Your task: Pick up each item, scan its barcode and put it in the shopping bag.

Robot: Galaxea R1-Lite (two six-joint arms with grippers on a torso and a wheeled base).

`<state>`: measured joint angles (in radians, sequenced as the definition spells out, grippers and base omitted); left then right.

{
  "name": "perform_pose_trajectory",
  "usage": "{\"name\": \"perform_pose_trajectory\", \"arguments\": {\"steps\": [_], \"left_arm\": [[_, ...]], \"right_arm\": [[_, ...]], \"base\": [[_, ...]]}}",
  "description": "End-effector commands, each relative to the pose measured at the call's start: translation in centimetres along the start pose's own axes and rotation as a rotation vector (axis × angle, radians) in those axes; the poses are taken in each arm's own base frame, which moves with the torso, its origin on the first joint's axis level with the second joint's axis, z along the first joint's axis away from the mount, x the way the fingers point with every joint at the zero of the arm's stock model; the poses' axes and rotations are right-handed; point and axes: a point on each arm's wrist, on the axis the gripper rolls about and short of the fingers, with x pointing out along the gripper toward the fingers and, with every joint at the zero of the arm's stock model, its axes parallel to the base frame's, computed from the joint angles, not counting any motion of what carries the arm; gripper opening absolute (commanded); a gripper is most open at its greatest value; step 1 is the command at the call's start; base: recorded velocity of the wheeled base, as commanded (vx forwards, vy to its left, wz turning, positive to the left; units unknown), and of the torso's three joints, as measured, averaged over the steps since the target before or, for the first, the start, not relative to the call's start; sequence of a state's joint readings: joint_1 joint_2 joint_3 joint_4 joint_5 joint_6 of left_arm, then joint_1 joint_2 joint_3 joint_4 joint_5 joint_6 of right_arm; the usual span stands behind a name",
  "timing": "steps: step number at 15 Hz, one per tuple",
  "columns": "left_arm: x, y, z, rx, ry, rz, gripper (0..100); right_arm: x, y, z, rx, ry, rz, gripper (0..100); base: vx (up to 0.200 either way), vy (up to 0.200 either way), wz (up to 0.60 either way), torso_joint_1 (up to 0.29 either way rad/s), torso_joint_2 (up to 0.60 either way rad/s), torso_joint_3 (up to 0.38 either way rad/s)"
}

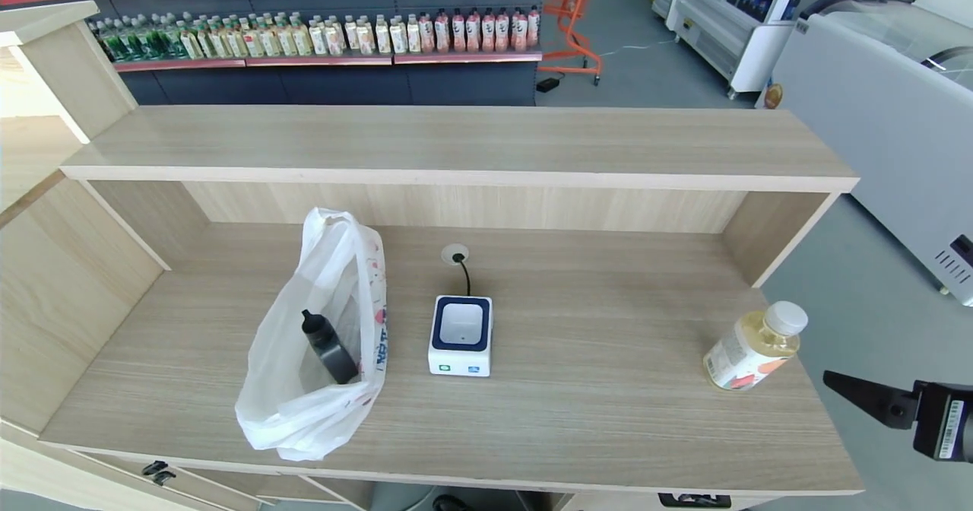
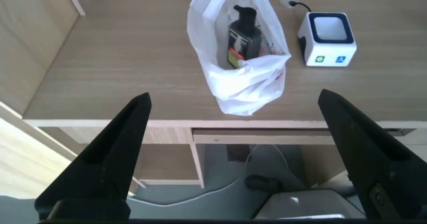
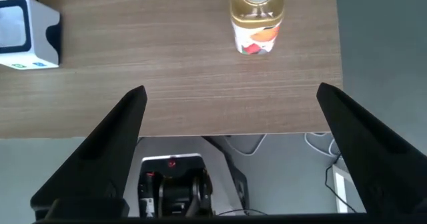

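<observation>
Barcode scanner (image 1: 460, 335) on tabletop (image 1: 608, 404) between shopping bag (image 1: 277, 397), holding black pump bottle (image 1: 328, 347), and drink bottle (image 1: 752, 351); left gripper (image 2: 235, 97) and right gripper (image 3: 231, 89) splayed, empty.

Open left claw (image 2: 233, 157), black bottle (image 2: 241, 37) in shopping bag (image 2: 243, 84), scanner (image 2: 327, 39)

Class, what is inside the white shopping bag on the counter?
A dark pump bottle sits inside the shopping bag; the plastic covers the bottle's base and the bag's bottom.
</observation>
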<state>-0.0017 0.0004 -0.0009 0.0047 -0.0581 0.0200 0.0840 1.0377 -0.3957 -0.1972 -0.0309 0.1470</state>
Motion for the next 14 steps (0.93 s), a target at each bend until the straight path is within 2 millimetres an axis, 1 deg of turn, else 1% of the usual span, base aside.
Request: {"name": "perform_pose_trajectory", "arguments": {"steps": [1,3,5,6,7,8,10,11,14], "left_arm": [[0.0,0.0,0.0,0.001,0.0,0.0,100],[0.0,0.0,0.0,0.003,-0.001,0.0,100],[0.0,0.0,0.0,0.003,-0.001,0.0,100],[0.0,0.0,0.0,0.003,-0.001,0.0,100],[0.0,0.0,0.0,0.003,-0.001,0.0,100],[0.0,0.0,0.0,0.003,-0.001,0.0,100],[0.0,0.0,0.0,0.003,-0.001,0.0,100],[0.0,0.0,0.0,0.003,-0.001,0.0,100],[0.0,0.0,0.0,0.003,-0.001,0.0,100]], "right_arm": [[-0.2,-0.1,-0.5,-0.002,0.009,-0.001,100],[-0.5,-0.3,-1.6,-0.005,0.057,-0.014,100],[-0.8,-0.5,-2.4,-0.014,0.127,-0.074,100],[-0.5,-0.7,-2.8,-0.021,0.17,-0.149,100],[-0.5,-0.7,-2.8,-0.021,0.17,-0.149,100],[0.9,-1.1,-2.8,-0.031,0.218,-0.281,100],[2.6,-1.4,-2.6,-0.022,0.234,-0.31,100],[3.9,-1.4,-2.5,-0.01,0.234,-0.313,100],[9.1,-1.4,-2.4,0.032,0.184,-0.3,100]], "base": [[0.0,0.0,0.0,0.0,0.0,0.0],[0.0,0.0,0.0,0.0,0.0,0.0],[0.0,0.0,0.0,0.0,0.0,0.0],[0.0,0.0,0.0,0.0,0.0,0.0],[0.0,0.0,0.0,0.0,0.0,0.0],[0.0,0.0,0.0,0.0,0.0,0.0],[0.0,0.0,0.0,0.0,0.0,0.0],[0.0,0.0,0.0,0.0,0.0,0.0],[0.0,0.0,0.0,0.0,0.0,0.0]]}}
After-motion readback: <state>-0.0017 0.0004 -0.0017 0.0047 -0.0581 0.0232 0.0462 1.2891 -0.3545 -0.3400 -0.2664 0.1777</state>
